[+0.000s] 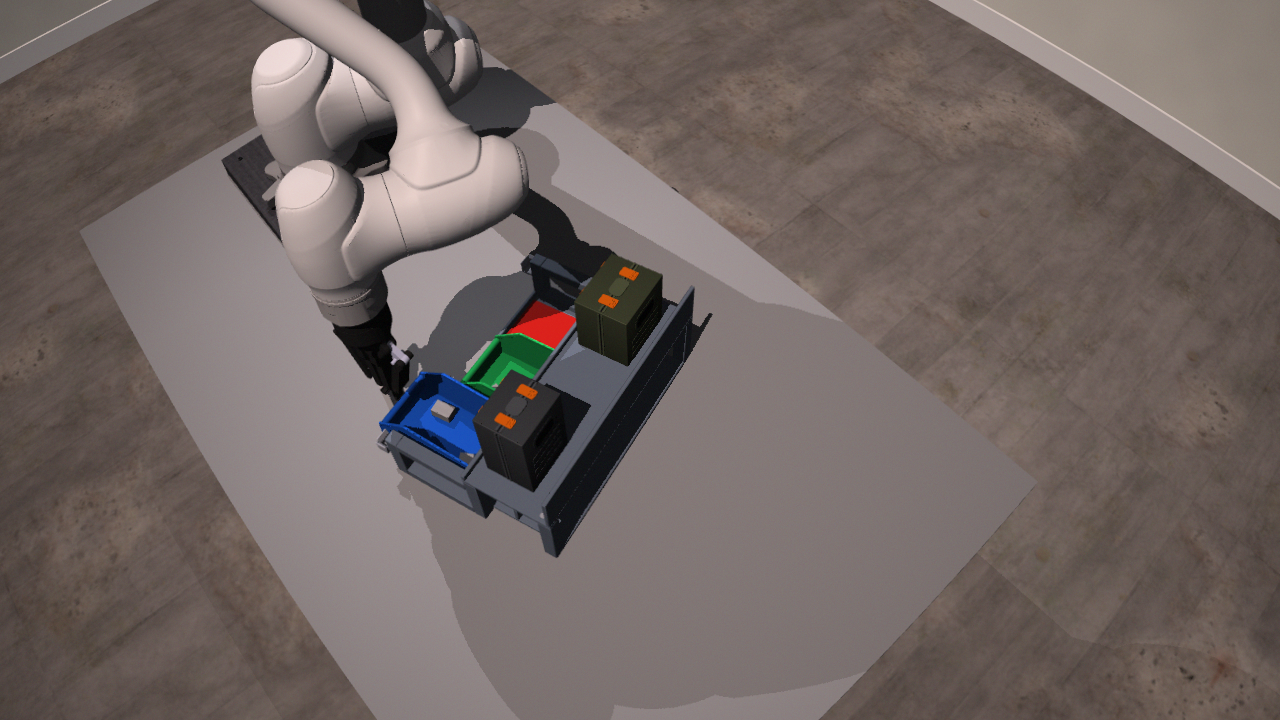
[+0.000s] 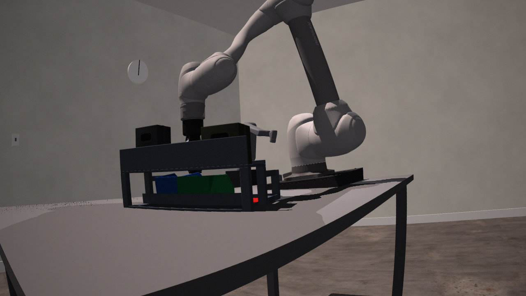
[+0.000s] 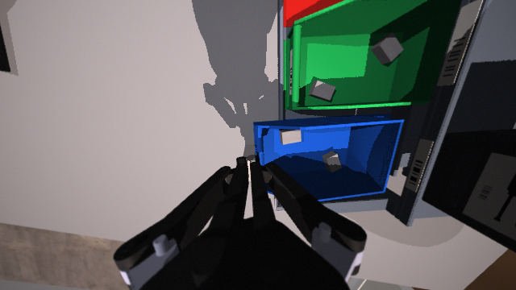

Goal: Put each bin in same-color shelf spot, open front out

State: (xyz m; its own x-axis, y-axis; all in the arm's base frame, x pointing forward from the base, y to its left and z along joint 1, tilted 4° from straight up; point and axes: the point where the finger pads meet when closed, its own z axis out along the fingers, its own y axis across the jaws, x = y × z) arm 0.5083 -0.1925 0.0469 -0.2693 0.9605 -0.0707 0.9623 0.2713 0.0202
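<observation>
The blue bin [image 1: 458,437] [image 2: 165,185] [image 3: 364,138] holds two grey parts and sits at the shelf's end spot, slightly turned, its front end overlapping the front lip in the wrist view. The green bin [image 1: 487,364] [image 2: 206,184] [image 3: 339,60] sits beside it with two grey parts. The red mark [image 1: 540,324] [image 2: 255,200] [image 3: 298,10] lies bare on the shelf [image 1: 429,468] [image 2: 191,199]. My gripper [image 1: 396,394] [image 3: 250,152] is shut and empty, its tips at the blue bin's front end; whether they touch it I cannot tell. The blue mark is hidden.
A dark case [image 1: 520,438] [image 2: 152,135] and an olive case [image 1: 617,313] [image 2: 226,131] stand on the low board [image 1: 581,371] above the shelf's back part. The shelf's upright back panel [image 1: 617,425] [image 2: 183,156] closes the far side.
</observation>
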